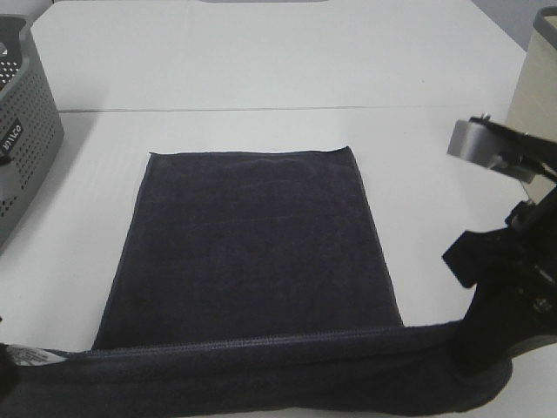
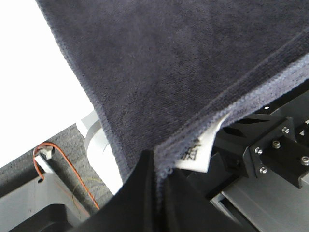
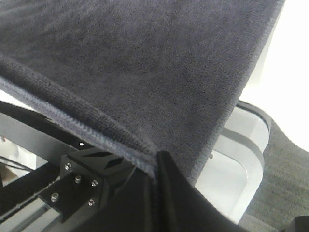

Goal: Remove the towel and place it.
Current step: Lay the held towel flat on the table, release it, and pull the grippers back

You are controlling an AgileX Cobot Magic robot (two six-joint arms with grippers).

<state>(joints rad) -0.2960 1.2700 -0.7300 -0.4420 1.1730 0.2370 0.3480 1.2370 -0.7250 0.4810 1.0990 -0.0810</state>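
Observation:
The dark navy towel (image 1: 252, 252) lies spread on the white table (image 1: 261, 70), its far edge flat and its near hemmed edge lifted at the table's front. My left gripper (image 2: 157, 166) is shut on the towel's (image 2: 174, 72) near left corner, beside a white care label (image 2: 195, 152). In the high view that corner sits at the bottom left (image 1: 13, 361). My right gripper (image 3: 155, 166) is shut on the towel's (image 3: 135, 58) near right corner, which shows at the bottom right of the high view (image 1: 474, 366). The hem is stretched between the two grippers.
A grey perforated basket (image 1: 22, 131) stands at the left edge of the table. A beige container (image 1: 535, 87) stands at the right edge. The right arm (image 1: 513, 270) rises at the right. The table's front edge and the robot base show below in both wrist views.

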